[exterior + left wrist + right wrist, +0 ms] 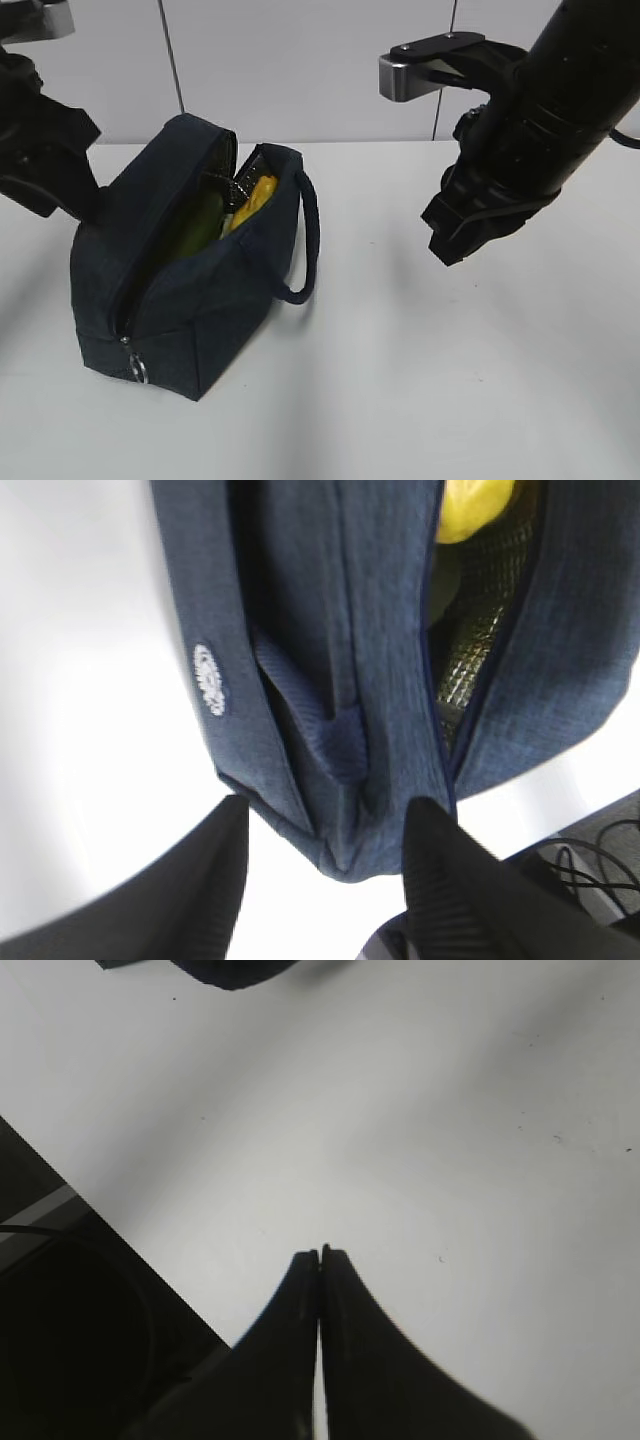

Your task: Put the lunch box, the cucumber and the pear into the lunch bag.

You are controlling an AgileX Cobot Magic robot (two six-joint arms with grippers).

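The left tool (325, 850) hangs with jaws apart, holding nothing, just above the lunch bag (350, 680) end, while the right tool (320, 1258), pressed closed and empty, hovers over bare surface (450, 1140).

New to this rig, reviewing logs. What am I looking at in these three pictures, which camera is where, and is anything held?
It is a two-armed robot at a white table. One picture is from a camera off the robot looking down at a slant; the other two come from cameras on each wrist, looking past the fingers.

On the table stands a navy lunch bag, unzipped. Inside show the yellow pear and the green cucumber. The lunch box cannot be made out.

The left gripper sits at one end of the bag, jaws apart on either side of the fabric, not clamping it. The right gripper is shut and empty above bare table.

So nothing is held.
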